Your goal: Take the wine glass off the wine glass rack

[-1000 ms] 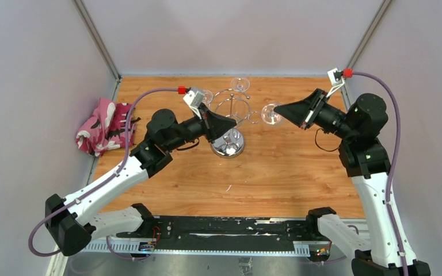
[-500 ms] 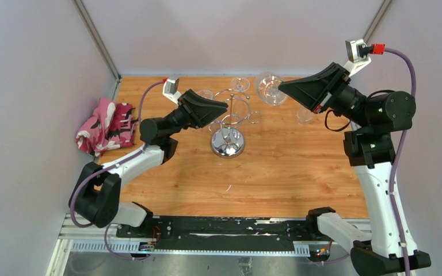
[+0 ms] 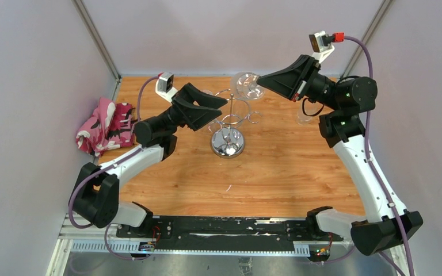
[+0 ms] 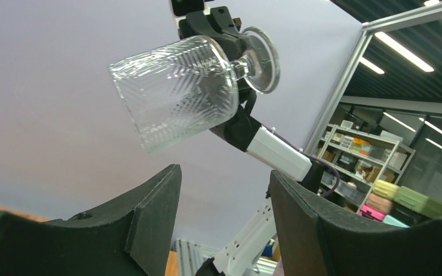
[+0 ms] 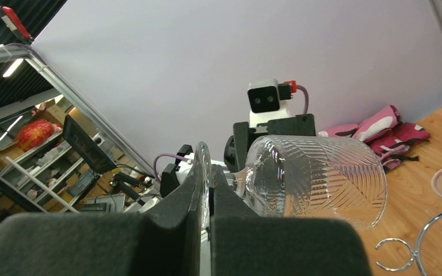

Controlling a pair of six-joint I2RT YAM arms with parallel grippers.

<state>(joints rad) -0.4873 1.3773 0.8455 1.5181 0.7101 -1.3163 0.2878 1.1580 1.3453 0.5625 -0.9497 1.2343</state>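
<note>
right claw (image 3: 260, 81) clamped on wine glass (image 3: 245, 86), held clear above wine glass rack (image 3: 228, 144) toward surface (image 3: 276, 184) far edge; stem mostly hidden between fingers; left claw (image 3: 221, 109) wide, empty, partly covering rack hooks

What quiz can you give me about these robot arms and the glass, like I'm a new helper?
1. Which claw holds the clear ribbed wine glass in the air, off the shiny chrome wire rack?
2. True or false: the left claw is open and empty.
3. Where is the pink patterned cloth? A) at the left edge of the brown wooden table; B) inside the glass; C) in the left claw.

Key: 1 the right claw; 2 true; 3 A.
</note>
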